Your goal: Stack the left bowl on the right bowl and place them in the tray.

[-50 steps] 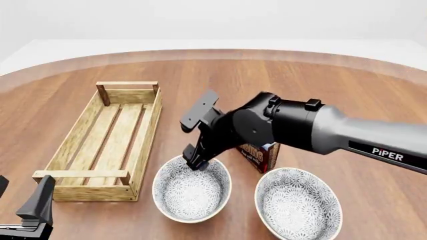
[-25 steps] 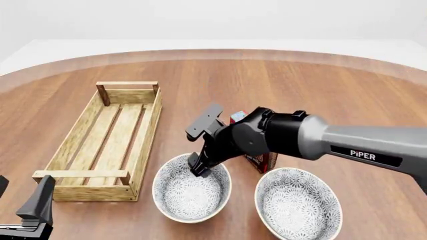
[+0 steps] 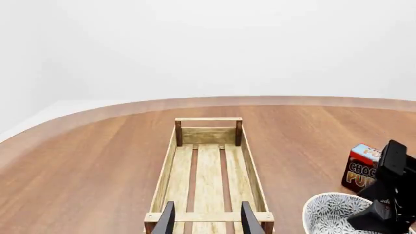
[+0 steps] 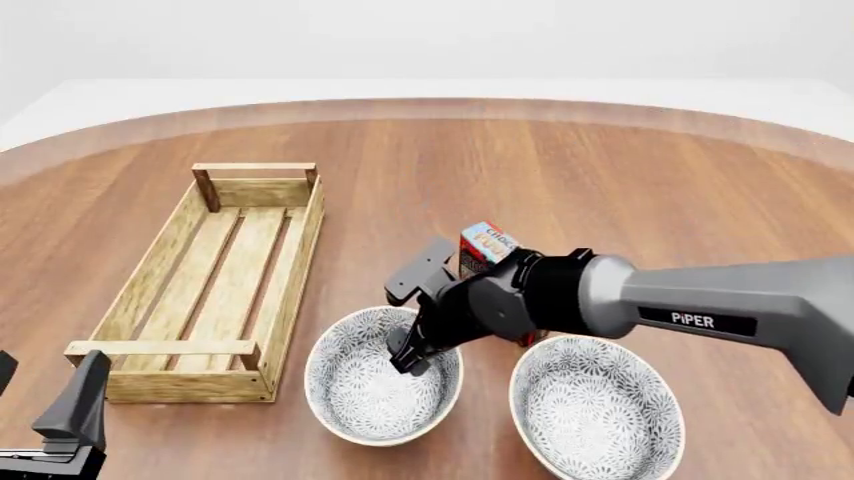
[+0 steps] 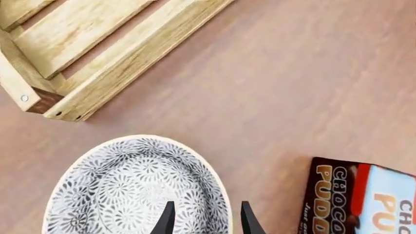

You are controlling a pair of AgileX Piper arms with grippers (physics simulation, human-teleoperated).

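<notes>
The right gripper [image 4: 408, 355] reaches down over the far rim of the left bowl [image 4: 383, 388], and only the right wrist view shows how it stands: the two dark fingertips [image 5: 167, 220] are parted a little, one over the patterned inside of the bowl [image 5: 136, 187] and one at or just outside the rim, holding nothing. Whether they touch the bowl cannot be told. From the front, the arm's bulk hides the fingers' gap and covers most of the chocolate pudding box [image 4: 489, 243], which stands just behind the bowls; the wrist view shows part of its printed face [image 5: 357, 200], cut off at the frame edge. The right bowl [image 4: 597, 408] sits on the table [image 4: 641, 190] just beside the left bowl, apart from it, its near edge cut off in the front view. The tray [image 4: 220, 280] lies left of the left bowl, close by. The left gripper [image 4: 74, 415] hangs low at the near left, its fingers [image 3: 167, 222] spread apart and holding nothing, with the tray [image 3: 208, 165] running lengthwise ahead of them.
</notes>
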